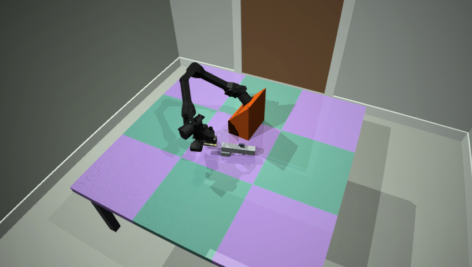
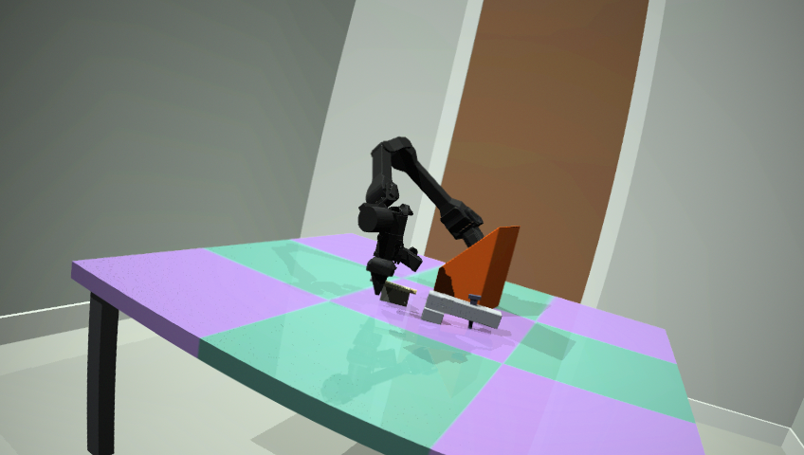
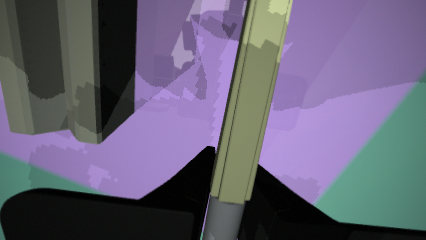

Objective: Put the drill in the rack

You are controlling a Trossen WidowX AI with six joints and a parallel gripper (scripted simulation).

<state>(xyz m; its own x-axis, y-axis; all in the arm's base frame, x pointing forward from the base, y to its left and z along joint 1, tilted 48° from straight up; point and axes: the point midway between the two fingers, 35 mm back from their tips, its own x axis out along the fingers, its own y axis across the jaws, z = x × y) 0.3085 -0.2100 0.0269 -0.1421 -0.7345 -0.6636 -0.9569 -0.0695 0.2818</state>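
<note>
My gripper (image 2: 377,288) (image 3: 222,156) is shut on the drill, gripping its grey shank end. The drill (image 1: 210,144) (image 2: 412,290) (image 3: 248,120) is a thin pale yellow bar, held roughly level and clear of the grey block. The rack (image 2: 396,296) (image 3: 82,95) is an olive-grey grooved block, to the left of the drill in the wrist view; the drill is beside it, not in its groove. The grey block (image 1: 231,148) (image 2: 451,303) stands apart from the drill's far end. The dark key (image 1: 241,144) (image 2: 474,298) sits in it, its stem showing underneath.
An orange wedge-shaped box (image 1: 255,115) (image 2: 502,264) stands behind the grey block, close to the arm's base. The table (image 1: 185,204) (image 2: 316,360) is checkered purple and green. The arm arches over from the back and comes down left of the grey block.
</note>
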